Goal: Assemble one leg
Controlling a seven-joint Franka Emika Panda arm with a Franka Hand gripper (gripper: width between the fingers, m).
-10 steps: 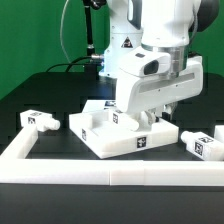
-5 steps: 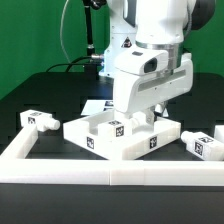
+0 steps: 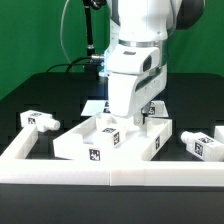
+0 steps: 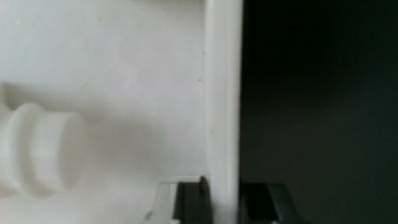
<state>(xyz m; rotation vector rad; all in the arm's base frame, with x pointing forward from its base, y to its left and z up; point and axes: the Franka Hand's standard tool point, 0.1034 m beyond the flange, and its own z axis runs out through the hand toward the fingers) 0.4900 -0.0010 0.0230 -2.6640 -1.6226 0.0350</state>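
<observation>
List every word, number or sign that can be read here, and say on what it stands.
No word or number can be read.
Black-and-white square tags, patterns without letters, stand on the white panel, a leg at the exterior view's left, another leg at its right.
Wrist view: no text.

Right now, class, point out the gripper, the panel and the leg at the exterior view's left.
gripper (image 4: pixel 222 198): wrist view, midway between its fingertips.
panel (image 3: pixel 126 150): exterior view, front side face.
leg (image 3: pixel 40 121): exterior view, tagged top face.
</observation>
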